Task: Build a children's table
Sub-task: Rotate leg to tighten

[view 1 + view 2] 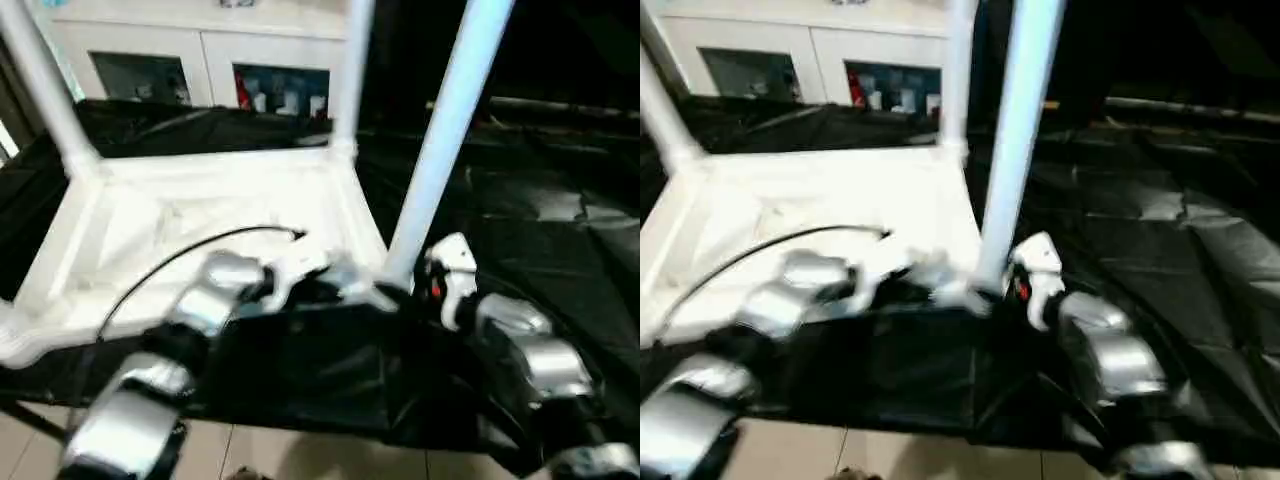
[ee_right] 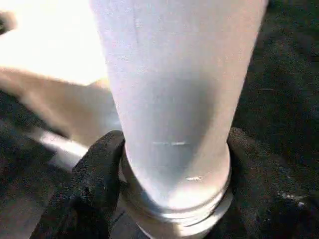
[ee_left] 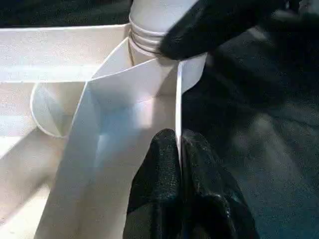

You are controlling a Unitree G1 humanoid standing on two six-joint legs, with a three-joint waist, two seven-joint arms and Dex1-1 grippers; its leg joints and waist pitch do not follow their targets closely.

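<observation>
On the black-covered table (image 1: 560, 230), the tabletop (image 1: 200, 230) lies underside up, and three legs are seen standing in corner sockets: two at the far corners (image 1: 40, 90) (image 1: 352, 70) and one at the near right (image 1: 445, 140). That near leg is clasped at its base by the right hand (image 2: 174, 189); its threads show above the socket, so it seems not fully seated. The tabletop's rim is pinched by the closed left hand (image 3: 179, 169). A fourth leg remains to be accounted for.
</observation>
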